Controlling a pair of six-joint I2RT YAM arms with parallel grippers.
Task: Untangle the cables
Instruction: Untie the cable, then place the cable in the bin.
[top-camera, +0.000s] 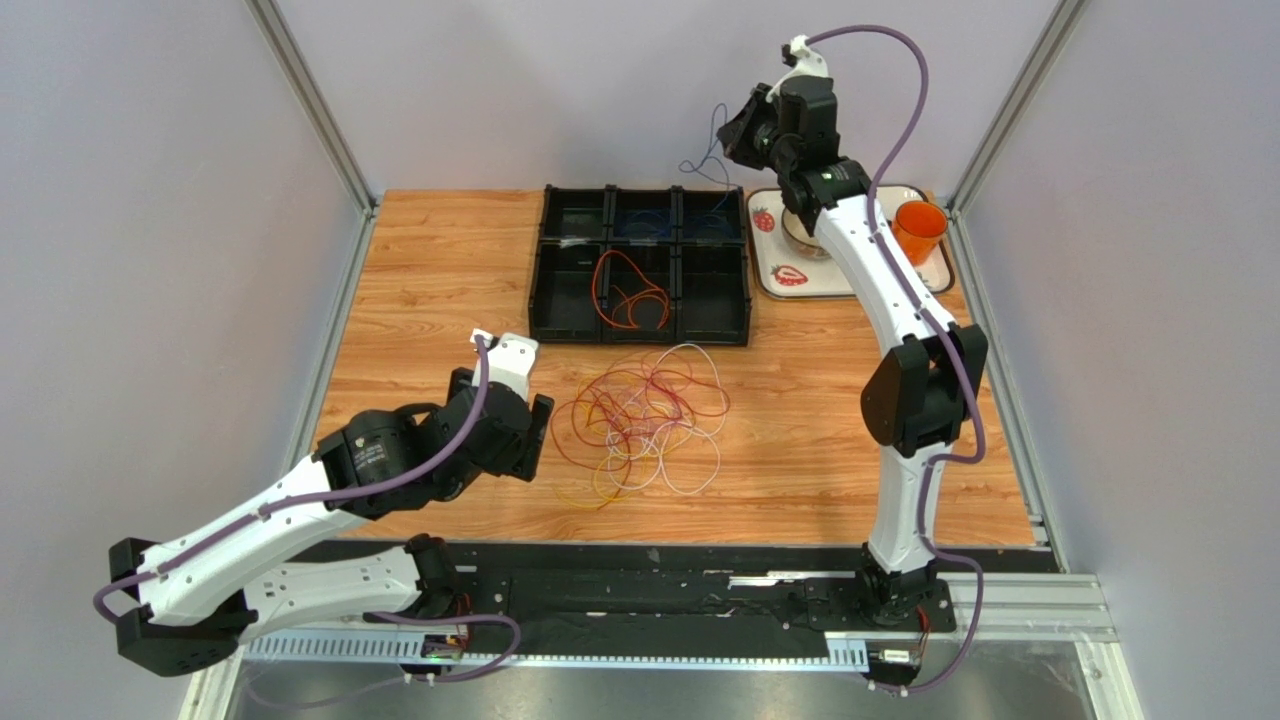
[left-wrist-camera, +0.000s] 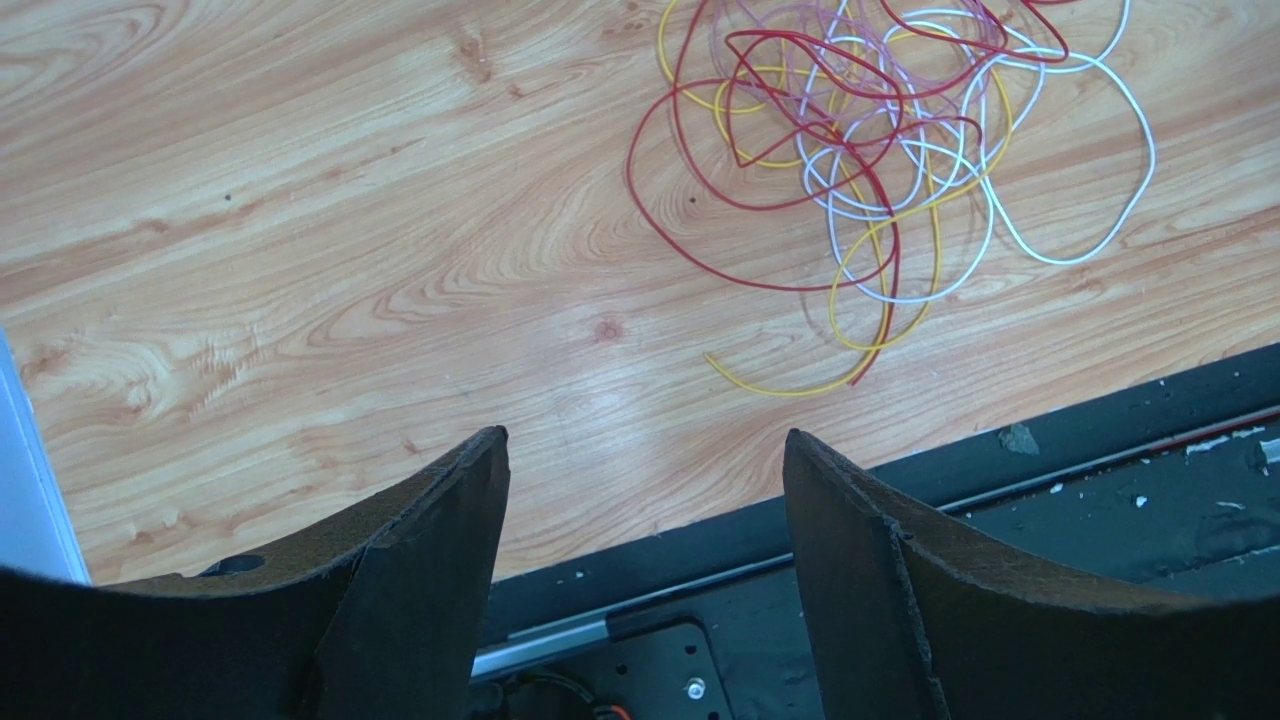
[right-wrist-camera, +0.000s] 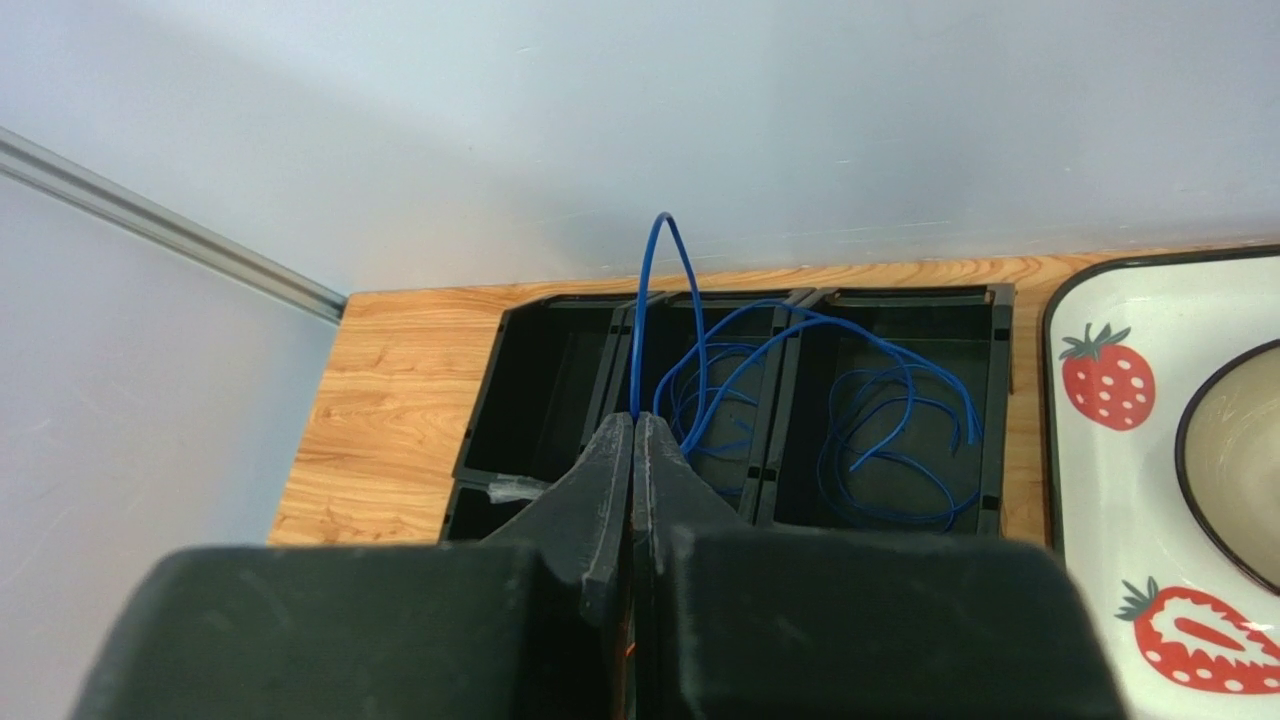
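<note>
Right hand (right-wrist-camera: 633, 428) pinches blue cable (right-wrist-camera: 666, 218) over black tray (right-wrist-camera: 902, 293), strawberry plate (right-wrist-camera: 1097, 495) alongside; left hand (left-wrist-camera: 646, 450) gapes wide near the tangle (left-wrist-camera: 887, 150).

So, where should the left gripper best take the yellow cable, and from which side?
Probably its loose tail: the yellow cable ends in a free curve lying flat on bare wood, outside the tangle on the side nearest the open left gripper. Come down from above, jaws across the strand.
</note>
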